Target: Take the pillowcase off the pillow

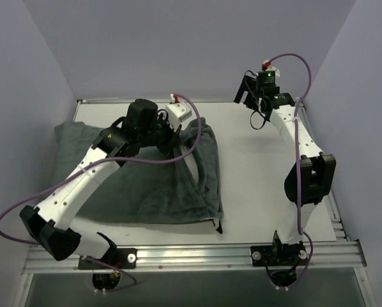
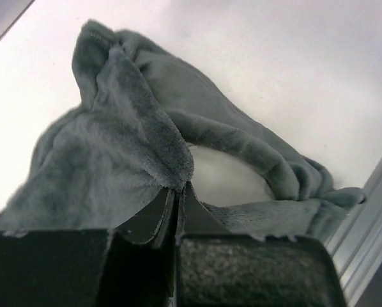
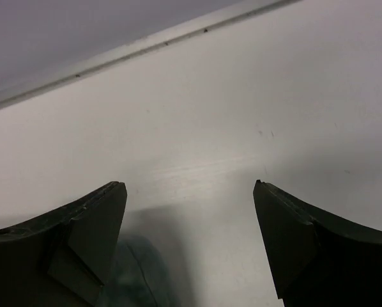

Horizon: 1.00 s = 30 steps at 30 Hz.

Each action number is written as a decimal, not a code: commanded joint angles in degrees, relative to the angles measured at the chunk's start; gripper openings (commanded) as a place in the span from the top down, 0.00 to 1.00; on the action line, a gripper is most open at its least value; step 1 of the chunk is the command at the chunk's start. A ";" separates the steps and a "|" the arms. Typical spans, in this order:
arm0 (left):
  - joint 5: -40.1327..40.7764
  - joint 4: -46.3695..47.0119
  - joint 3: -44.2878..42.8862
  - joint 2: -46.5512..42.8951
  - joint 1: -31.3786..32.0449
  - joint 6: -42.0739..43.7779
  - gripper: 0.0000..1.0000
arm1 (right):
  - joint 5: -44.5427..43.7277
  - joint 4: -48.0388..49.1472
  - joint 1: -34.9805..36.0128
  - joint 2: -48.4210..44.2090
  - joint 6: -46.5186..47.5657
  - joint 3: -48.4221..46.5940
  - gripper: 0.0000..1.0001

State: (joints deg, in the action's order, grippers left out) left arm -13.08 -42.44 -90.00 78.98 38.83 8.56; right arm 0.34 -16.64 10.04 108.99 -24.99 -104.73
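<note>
Pillowcase (image 2: 114, 153) fold pinched in the left hand (image 2: 178, 192).
Fuzzy grey plush is bunched ahead of its tips; the right hand (image 3: 190, 192) is held spread over smooth worktop (image 3: 242, 96).

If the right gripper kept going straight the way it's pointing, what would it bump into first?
Probably just the bare white table. The open right gripper has nothing between its fingers, only tabletop ahead; how steeply it tilts is hard to judge.

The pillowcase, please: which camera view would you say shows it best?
The top external view: nearly all of the grey pillowcase shows there, spread out. The left wrist view shows only a fold pinched in the left tool; the right wrist view shows just a small blurred bit.
</note>
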 commanded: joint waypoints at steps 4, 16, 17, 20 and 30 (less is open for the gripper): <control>-2.12 13.25 2.18 3.20 -6.04 -4.43 0.98 | -7.45 2.65 10.65 -20.46 1.35 17.69 0.19; -1.60 11.15 13.44 -4.79 -7.19 -2.32 0.98 | -2.29 16.02 30.21 -18.47 -1.55 31.51 0.32; -1.42 10.97 14.05 -5.06 -7.36 -2.14 0.98 | -2.27 16.03 30.82 -17.77 -1.29 31.25 0.32; -1.16 10.71 15.81 -5.50 -7.98 -1.88 0.98 | -5.77 14.98 32.32 -14.79 -1.90 29.93 0.32; 0.77 7.19 18.89 -7.52 -11.66 3.21 0.98 | -14.67 15.04 28.55 -13.26 -4.27 33.52 1.00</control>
State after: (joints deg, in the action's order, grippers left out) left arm -13.89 -33.32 -72.58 74.30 29.69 8.27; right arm -9.74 -1.87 41.19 98.72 -27.75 -73.97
